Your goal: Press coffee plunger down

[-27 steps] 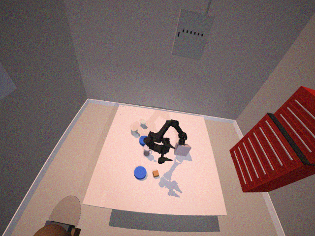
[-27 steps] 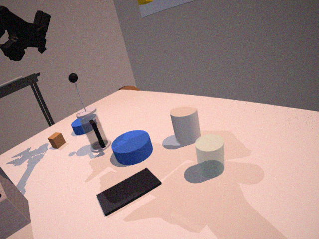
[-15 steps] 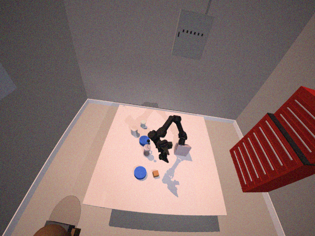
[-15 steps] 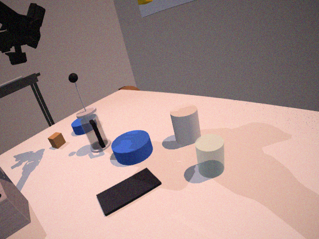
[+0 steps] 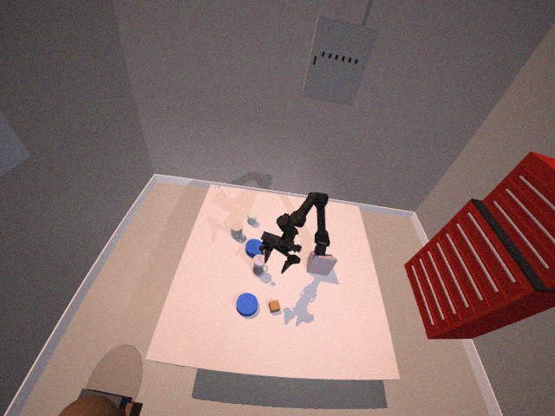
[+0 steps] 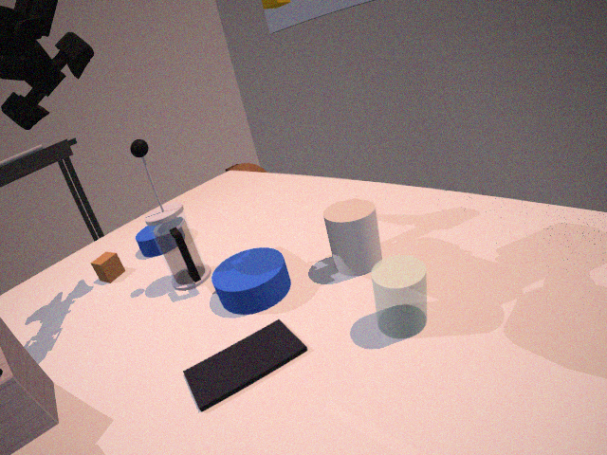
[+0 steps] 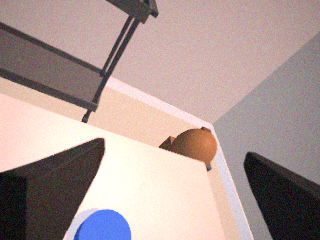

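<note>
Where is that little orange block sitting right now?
In the exterior view the orange block sits near the table's left edge, left of the coffee press. From the top view it lies just right of a blue disc.

The gripper [image 7: 172,200] stood fully open with nothing between its fingers: one dark finger [image 7: 55,190] filled the 8 o'clock corner and the other occupied the 4 o'clock corner. Between them lay the pale table top [image 7: 160,195]. A blue disc [image 7: 102,227] sat at 6 o'clock. An orange rounded object [image 7: 196,144] rested beyond the table's far edge, near centre. A grey metal frame [image 7: 60,75] crossed from 9 to 12 o'clock.
</note>
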